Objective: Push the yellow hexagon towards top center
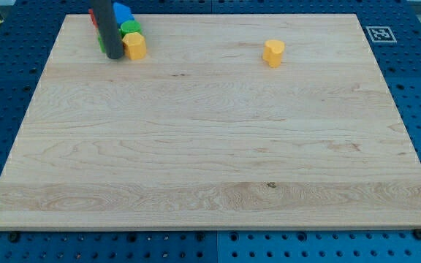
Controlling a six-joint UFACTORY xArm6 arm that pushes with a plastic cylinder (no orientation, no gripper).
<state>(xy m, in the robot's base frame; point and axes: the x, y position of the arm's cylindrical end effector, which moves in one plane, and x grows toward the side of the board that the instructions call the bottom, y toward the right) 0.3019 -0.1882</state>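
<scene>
Dark rod coming down from the view's top edge at upper left, ending in my tip (113,55) on the wooden board (210,161). No jaws, nothing held, just the bare rod end resting at table height.

Immediately to the view's right of my tip: a yellow hexagon (134,46), touching or nearly touching the rod; contact not certain from this angle. Just above that, up and to the right of my tip: a green block (131,28), shape hard to make out, pressed against the yellow hexagon's upper side. Further up, near the board's top edge: a blue block (123,12), partly cut by the rod, shape unclear. On the rod's left side, above my tip: a sliver of a red block (92,17), mostly hidden behind the rod, and a thin strip of green just below it, possibly a separate piece; cannot tell.

Well apart to the view's right of my tip, at about the same height, slightly right of the board's middle and near its top: a second yellow block (273,52), standing alone, exact shape not clear.

Past the board's top right corner, far right of my tip: a black-and-white marker tag (378,33) on the blue perforated table (415,88).
</scene>
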